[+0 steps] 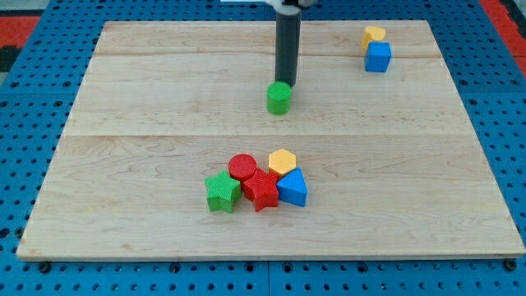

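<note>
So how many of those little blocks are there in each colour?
Green: 2, cylinder at my tip, star
Red: 2, cylinder, star
Yellow: 2, hexagon, top-right one
Blue: 2, triangle, cube
Total: 8

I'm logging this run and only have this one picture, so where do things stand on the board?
Already together: a cluster of green star, red cylinder, red star, yellow hexagon and blue triangle. In hand: my tip is at the green cylinder, on its top side. Apart: the yellow block and blue cube, paired at the view's top right.
</note>
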`<action>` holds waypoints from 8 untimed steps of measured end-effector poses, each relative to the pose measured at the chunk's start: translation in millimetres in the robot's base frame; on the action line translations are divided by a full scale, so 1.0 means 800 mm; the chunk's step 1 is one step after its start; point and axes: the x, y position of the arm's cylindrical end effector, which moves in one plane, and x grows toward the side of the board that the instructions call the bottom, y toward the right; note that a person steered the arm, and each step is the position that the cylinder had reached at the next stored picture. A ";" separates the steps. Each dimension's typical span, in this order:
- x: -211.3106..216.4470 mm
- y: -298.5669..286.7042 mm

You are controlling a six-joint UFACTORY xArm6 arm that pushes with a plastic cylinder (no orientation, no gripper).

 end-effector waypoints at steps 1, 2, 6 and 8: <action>0.072 0.000; 0.093 0.000; 0.110 0.033; 0.094 -0.062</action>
